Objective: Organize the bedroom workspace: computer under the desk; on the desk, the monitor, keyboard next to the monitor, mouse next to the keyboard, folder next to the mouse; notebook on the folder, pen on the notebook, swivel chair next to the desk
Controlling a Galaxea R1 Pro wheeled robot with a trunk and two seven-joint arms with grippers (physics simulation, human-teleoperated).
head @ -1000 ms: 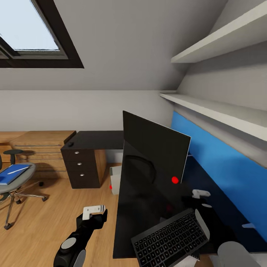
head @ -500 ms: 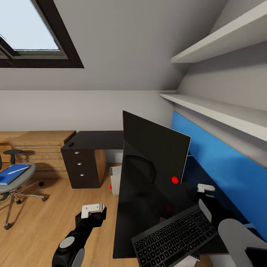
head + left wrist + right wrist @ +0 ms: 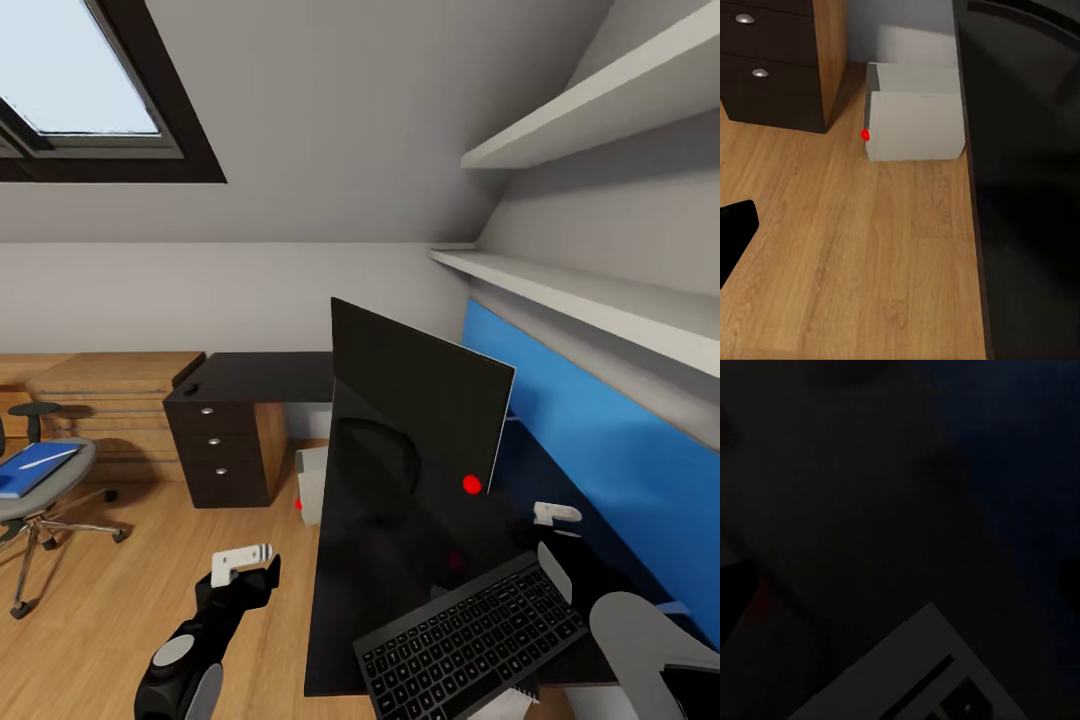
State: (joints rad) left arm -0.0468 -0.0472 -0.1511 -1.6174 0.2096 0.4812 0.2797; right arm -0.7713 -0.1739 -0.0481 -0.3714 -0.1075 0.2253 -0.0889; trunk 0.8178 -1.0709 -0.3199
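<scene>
The black monitor (image 3: 420, 400) stands on the black desk (image 3: 400, 570). In front of it the silver-grey keyboard (image 3: 470, 645) lies slanted on the desk, its corner also in the right wrist view (image 3: 934, 675). My right gripper (image 3: 553, 520) hovers open just past the keyboard's far right corner. My left gripper (image 3: 240, 565) hangs open over the floor beside the desk. The grey computer (image 3: 312, 485) (image 3: 915, 124) sits under the desk. The mouse (image 3: 190, 388) rests on the far desk wing. The swivel chair (image 3: 45, 490) carries the blue folder (image 3: 28, 470) and pen (image 3: 45, 458). I cannot make out the notebook.
Black drawers (image 3: 225, 450) with silver knobs stand under the far wing, a light wooden cabinet (image 3: 110, 395) behind them. White shelves (image 3: 600, 300) and a blue wall panel (image 3: 600, 450) run along the right. Wooden floor (image 3: 130, 600) lies open between chair and desk.
The keyboard stayed put. My right arm drew back toward the right. My left gripper drifted slightly left.
</scene>
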